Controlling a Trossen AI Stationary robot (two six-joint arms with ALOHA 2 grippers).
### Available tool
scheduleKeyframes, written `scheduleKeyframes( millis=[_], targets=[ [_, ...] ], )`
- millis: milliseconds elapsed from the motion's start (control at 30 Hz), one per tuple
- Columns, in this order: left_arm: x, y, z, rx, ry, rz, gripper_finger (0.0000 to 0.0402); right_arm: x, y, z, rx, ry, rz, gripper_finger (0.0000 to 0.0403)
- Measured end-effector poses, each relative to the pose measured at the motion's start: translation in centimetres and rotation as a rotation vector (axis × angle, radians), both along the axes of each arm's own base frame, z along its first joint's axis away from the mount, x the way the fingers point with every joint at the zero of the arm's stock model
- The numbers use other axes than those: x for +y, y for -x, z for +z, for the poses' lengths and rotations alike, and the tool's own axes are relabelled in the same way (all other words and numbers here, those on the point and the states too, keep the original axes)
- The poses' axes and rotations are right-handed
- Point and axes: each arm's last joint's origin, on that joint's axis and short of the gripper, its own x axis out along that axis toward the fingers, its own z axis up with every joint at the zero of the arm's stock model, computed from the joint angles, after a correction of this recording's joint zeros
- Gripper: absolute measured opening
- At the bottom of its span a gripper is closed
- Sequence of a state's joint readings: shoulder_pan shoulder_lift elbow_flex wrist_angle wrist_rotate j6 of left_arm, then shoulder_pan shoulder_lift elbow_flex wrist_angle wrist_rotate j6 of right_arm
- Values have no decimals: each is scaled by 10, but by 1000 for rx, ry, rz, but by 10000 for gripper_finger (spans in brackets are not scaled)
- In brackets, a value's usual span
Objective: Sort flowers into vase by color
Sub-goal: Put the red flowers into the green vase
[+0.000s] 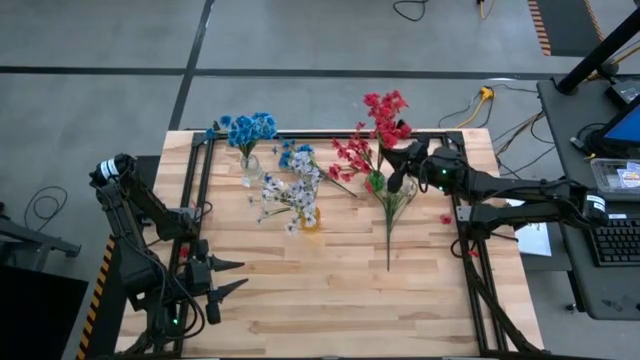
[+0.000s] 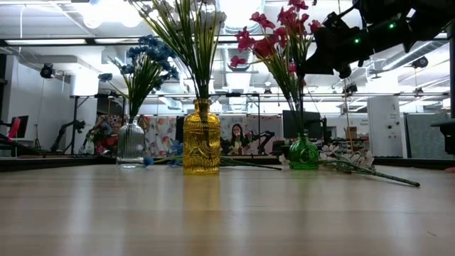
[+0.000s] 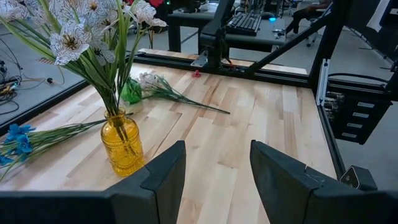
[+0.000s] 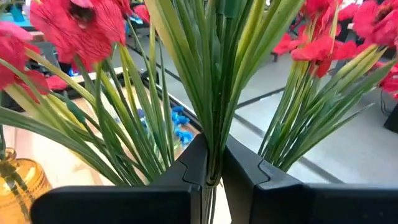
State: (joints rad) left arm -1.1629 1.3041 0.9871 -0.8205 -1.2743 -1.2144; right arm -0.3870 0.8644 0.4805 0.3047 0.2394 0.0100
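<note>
My right gripper is over the green vase, shut on a red sprig. More red flowers stand in that vase. Blue flowers stand in a clear vase. White flowers stand in the yellow vase. A blue sprig and a white-tipped sprig lie flat on the table. My left gripper waits open near the table's near left corner. My right gripper pinches a bundle of green stems and leaves of the red sprig between its two fingers, below the red blossoms. The fingers come level from the table's right, across the stems. The sprig stands upright, with its stems running down toward the green vase's neck.
A loose red petal lies by the right rail. Black frame rails run along the table's left, far and right edges. Bare wood fills the near half of the table. A desk with a keyboard stands to the right.
</note>
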Motion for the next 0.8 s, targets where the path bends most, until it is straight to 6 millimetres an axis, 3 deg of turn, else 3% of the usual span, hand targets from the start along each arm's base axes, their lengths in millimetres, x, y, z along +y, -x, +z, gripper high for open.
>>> scheduleKeyframes(
  millis=[167,567,800],
  targets=[
    [0,0,0,-3,7,0,166,0,1,-4,20,-42,-5,50],
    [-1,0,0,-2,8,0,166,1,6,-10,96,-66,-44,180],
    [-1,0,0,-3,9,0,166,3,12,-17,184,-101,-66,234]
  ],
)
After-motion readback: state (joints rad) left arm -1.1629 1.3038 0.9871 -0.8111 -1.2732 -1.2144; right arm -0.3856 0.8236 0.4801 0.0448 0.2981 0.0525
